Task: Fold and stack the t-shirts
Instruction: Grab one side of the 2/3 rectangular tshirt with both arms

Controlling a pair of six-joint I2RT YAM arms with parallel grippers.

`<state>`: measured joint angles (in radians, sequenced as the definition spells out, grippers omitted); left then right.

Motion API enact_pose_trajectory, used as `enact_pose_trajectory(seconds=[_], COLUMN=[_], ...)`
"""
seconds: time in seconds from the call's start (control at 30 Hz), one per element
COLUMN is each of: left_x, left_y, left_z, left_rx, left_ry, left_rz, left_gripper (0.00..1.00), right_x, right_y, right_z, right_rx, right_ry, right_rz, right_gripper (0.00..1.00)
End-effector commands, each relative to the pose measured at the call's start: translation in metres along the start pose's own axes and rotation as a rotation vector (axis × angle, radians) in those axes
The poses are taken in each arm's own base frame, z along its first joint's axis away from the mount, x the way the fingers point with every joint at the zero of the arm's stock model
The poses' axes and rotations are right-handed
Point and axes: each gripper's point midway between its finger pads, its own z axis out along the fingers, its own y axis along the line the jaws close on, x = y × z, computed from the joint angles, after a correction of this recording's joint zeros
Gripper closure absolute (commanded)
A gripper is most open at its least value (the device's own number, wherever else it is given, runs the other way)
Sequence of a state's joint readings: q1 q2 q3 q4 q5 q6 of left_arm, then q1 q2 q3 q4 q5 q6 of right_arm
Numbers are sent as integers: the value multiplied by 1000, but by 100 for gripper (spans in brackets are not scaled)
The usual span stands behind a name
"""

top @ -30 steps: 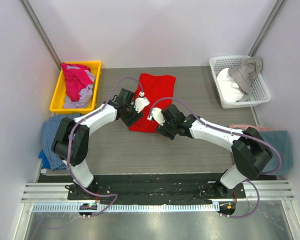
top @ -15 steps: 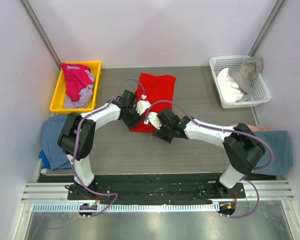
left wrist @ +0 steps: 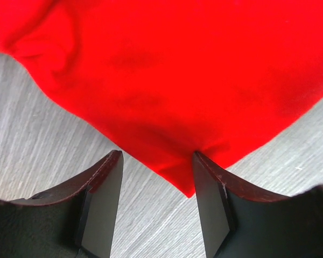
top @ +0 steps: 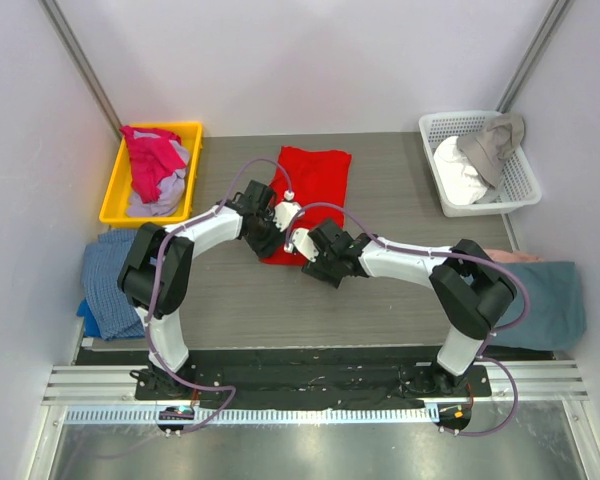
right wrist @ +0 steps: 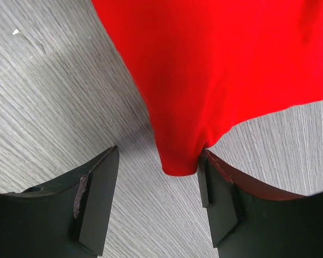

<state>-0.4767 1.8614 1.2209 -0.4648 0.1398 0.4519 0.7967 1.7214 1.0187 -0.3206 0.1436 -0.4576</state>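
From above, the red t-shirt point(top: 315, 185) is seen spread flat on the grey table point(top: 410, 210), between the yellow bin point(top: 186, 128) holding pink and lavender t-shirts point(top: 152, 160) and the white basket point(top: 528, 190); it has not shifted since a second ago. Both arms have been drawn inward to its near edge: the right gripper point(top: 310, 258), which stood off to the right of the hem earlier, is now brought up against the near right corner, and the left gripper point(top: 267, 240) has been lowered slightly toward the near left corner. A blue t-shirt point(top: 100, 280) is left at the table's left edge and a teal t-shirt point(top: 565, 300) at the right. In the left wrist view, the left gripper point(left wrist: 156, 161) is seen with its jaws parted around a corner of the red t-shirt point(left wrist: 177, 80), the right finger point(left wrist: 210, 204) touching the hem, nothing yet pinched. In the right wrist view, the right gripper point(right wrist: 159, 156) is likewise held apart, a red t-shirt point(right wrist: 215, 70) corner lying against its right finger point(right wrist: 218, 199), not clamped.
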Motion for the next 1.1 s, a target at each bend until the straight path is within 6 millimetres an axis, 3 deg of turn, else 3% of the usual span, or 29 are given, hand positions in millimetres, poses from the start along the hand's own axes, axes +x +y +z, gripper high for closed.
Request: enact_pose_trajectory(seconds=[0.0, 0.47, 0.7, 0.8, 0.93, 0.97, 1.07], left_x=[-4, 32, 49, 53, 56, 58, 61], left_y=[-20, -50, -58, -60, -64, -66, -70], left_z=[-10, -2, 0, 2, 0, -2, -9], left_rx=[92, 257, 295, 307, 329, 337, 345], left_ry=[-33, 104, 162, 175, 193, 204, 214], left_rz=[-8, 21, 26, 24, 21, 14, 12], left_gripper=[42, 47, 53, 64, 99, 100, 100], right_x=[-26, -24, -14, -11, -5, -5, -4], right_y=[-12, -16, -8, -5, -1, -1, 6], right_z=[-3, 3, 11, 12, 10, 9, 2], right_rx=[39, 53, 29, 19, 2, -1, -39], right_ry=[-68, -47, -20, -15, 0, 1, -1], right_rz=[-3, -25, -41, -45, -44, -42, -34], right_gripper=[34, 40, 61, 73, 92, 99, 99])
